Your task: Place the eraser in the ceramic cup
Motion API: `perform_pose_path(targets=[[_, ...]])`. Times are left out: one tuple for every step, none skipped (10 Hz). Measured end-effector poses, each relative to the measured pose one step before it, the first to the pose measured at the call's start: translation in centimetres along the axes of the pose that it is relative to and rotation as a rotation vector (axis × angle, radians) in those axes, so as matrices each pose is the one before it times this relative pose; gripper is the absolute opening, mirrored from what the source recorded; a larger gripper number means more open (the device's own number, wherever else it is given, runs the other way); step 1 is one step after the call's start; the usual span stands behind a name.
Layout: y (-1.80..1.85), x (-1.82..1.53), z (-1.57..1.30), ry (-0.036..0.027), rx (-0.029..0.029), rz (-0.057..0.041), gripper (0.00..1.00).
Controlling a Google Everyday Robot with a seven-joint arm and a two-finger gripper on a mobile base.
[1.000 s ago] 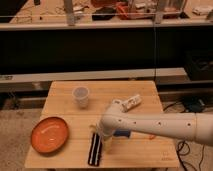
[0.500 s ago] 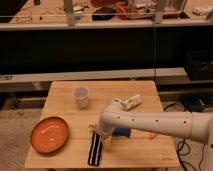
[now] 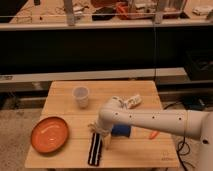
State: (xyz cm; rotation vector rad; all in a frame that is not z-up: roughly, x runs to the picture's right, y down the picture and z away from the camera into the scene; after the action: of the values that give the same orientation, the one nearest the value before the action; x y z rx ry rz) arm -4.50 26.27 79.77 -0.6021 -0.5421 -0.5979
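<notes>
The eraser [image 3: 95, 148], a long black bar with two white stripes, lies flat near the front edge of the wooden table [image 3: 60, 107], pointing front to back. My gripper [image 3: 103, 136] hangs just above and right of the eraser's far end, at the tip of the white arm [image 3: 150, 120] reaching in from the right. The ceramic cup [image 3: 81, 96], small and pale, stands upright toward the table's back left, well away from the gripper.
A shallow orange plate [image 3: 49, 134] sits at the front left. A blue object [image 3: 121, 130] lies under the arm, with a crumpled white item [image 3: 131, 101] behind it and a small orange piece [image 3: 153, 134] to the right. Dark shelving stands behind the table.
The gripper has dropped slightly toward the eraser's far end. The eraser, cup and plate have not moved.
</notes>
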Motion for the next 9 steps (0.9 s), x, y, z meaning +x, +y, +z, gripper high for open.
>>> perform_pose_path(targets=[[-0.258, 0.118, 0.185, 0.00044, -0.00584, -0.01093, 0.80], [-0.280, -0.063, 0.129, -0.00175, -0.00457, -0.01102, 0.80], [-0.116, 0.165, 0.082, 0.00045, -0.00593, -0.00693, 0.80], [-0.205, 0.318, 0.079, 0.00190, -0.00619, -0.00558, 0.80], [-0.210, 0.135, 0.139, -0.00076, -0.00386, -0.00418, 0.80], [-0.258, 0.027, 0.163, -0.00212, -0.00227, -0.00378, 0.80], [-0.169, 0.151, 0.089, -0.00185, -0.00072, 0.00077, 0.80], [-0.074, 0.141, 0.000, 0.00038, -0.00019, 0.00096, 0.80], [-0.027, 0.113, 0.038, 0.00064, -0.00135, -0.00023, 0.80]])
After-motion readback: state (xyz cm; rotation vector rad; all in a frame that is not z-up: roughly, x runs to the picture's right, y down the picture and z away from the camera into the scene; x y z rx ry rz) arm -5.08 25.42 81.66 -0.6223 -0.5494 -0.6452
